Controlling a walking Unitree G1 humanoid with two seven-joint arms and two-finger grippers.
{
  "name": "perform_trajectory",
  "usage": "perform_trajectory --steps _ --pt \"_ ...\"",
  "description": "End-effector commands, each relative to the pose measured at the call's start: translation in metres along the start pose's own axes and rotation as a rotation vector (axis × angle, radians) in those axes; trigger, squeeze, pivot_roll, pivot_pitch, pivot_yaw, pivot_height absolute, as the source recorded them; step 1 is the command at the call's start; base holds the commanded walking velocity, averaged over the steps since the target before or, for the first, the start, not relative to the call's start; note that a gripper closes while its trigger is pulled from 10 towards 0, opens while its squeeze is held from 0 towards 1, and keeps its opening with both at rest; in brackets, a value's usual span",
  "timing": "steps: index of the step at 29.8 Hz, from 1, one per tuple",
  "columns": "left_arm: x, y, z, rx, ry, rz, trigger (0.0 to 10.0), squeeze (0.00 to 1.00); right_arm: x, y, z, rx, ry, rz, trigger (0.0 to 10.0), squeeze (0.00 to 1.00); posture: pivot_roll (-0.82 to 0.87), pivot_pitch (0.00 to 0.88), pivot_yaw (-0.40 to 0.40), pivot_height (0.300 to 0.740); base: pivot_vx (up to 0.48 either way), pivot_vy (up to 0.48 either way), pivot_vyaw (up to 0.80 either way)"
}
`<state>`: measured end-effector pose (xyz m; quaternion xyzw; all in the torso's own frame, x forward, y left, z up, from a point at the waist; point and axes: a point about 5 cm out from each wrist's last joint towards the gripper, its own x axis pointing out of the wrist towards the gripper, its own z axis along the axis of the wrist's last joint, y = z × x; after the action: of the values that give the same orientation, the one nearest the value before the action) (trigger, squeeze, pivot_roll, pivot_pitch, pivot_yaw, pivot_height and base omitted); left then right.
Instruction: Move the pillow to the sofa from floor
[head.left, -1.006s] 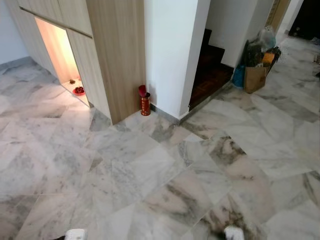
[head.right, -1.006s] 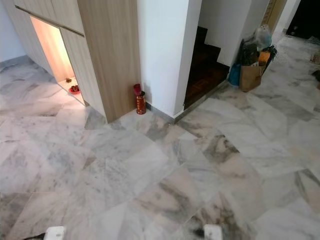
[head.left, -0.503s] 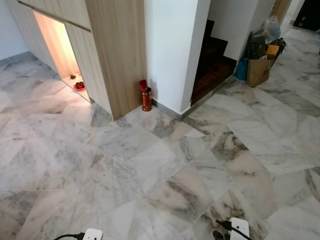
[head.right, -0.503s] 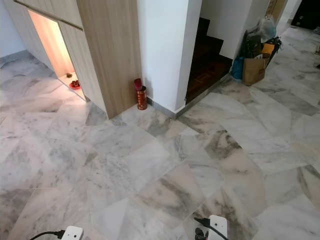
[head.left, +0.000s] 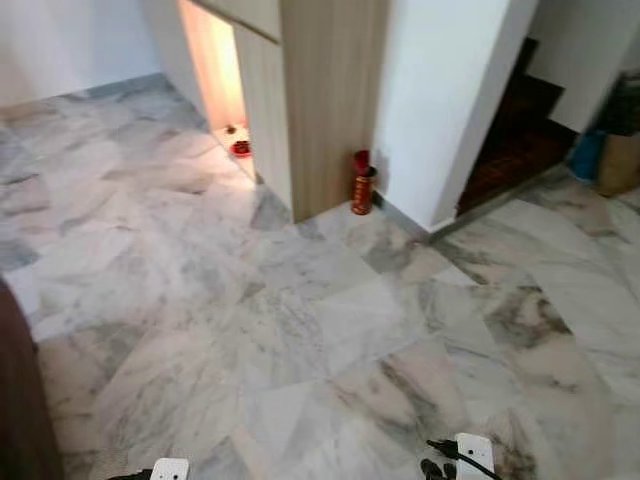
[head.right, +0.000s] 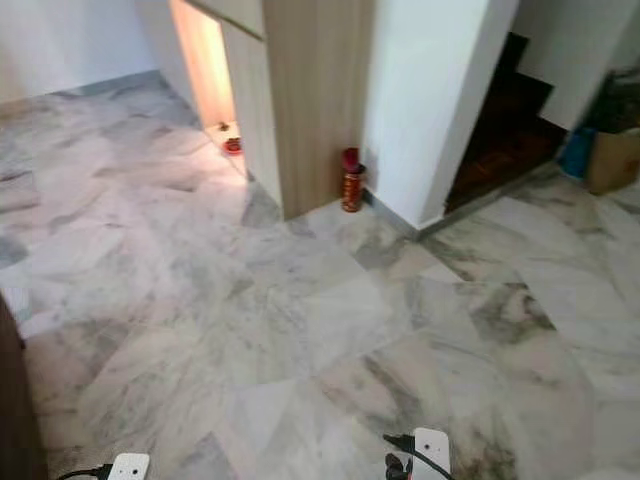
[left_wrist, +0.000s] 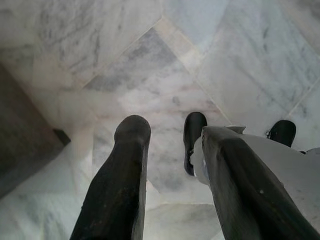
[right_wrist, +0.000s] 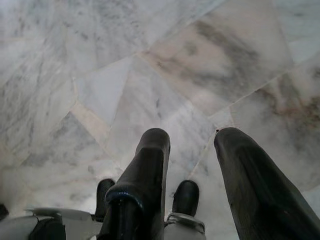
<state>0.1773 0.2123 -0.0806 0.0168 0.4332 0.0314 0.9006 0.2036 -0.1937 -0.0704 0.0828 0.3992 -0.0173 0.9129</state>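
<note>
Marble floor (head.left: 300, 320) beneath both hanging end effectors, left (left_wrist: 167, 132) and right (right_wrist: 192, 145), fingers parted.

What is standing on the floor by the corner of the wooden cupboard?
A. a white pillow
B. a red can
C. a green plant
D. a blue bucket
B: a small red can stands on the marble floor, right where the wooden cupboard meets the white wall.

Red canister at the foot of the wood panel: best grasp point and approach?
Probably the red canister at mid-body, fingers either side, coming from the open floor: it stands upright and narrow, with the wood panel and white wall close behind.
</note>
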Motion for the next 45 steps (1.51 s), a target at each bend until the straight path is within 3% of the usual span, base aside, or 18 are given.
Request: perform_trajectory --steps 1,15,28,32,39,45 --pt "-0.001 0.005 -0.003 -0.023 0.011 0.023 10.0 0.00 0.000 0.002 -0.004 -0.003 0.011 0.008 10.0 0.00 0.01 0.079 0.010 0.740 0.000 0.000 0.80" --pt "0.000 0.000 0.000 -0.041 0.003 0.027 10.0 0.00 -0.001 0.001 -0.005 -0.016 0.018 0.020 10.0 0.00 0.02 0.097 -0.011 0.740 0.000 0.000 0.80" --pt "0.002 -0.004 0.004 -0.031 -0.004 0.024 10.0 0.00 0.001 0.006 -0.004 0.013 0.018 0.021 10.0 0.00 0.07 0.052 -0.022 0.740 0.000 0.000 0.80" --pt "0.002 -0.005 0.006 -0.019 -0.005 0.024 10.0 0.00 0.001 0.002 -0.001 0.063 0.017 0.002 10.0 0.00 0.07 0.056 -0.033 0.740 0.000 0.000 0.31" --pt "0.002 -0.003 0.006 -0.020 -0.006 0.029 10.0 0.00 0.001 0.002 0.002 0.033 -0.002 0.006 10.0 0.00 0.04 0.071 -0.025 0.740 0.000 0.000 0.00" --pt "0.001 0.000 0.001 -0.004 0.009 0.026 10.0 0.00 -0.001 0.004 -0.007 0.044 0.011 0.010 10.0 0.00 0.03 0.076 0.002 0.740 0.000 0.000 0.80"
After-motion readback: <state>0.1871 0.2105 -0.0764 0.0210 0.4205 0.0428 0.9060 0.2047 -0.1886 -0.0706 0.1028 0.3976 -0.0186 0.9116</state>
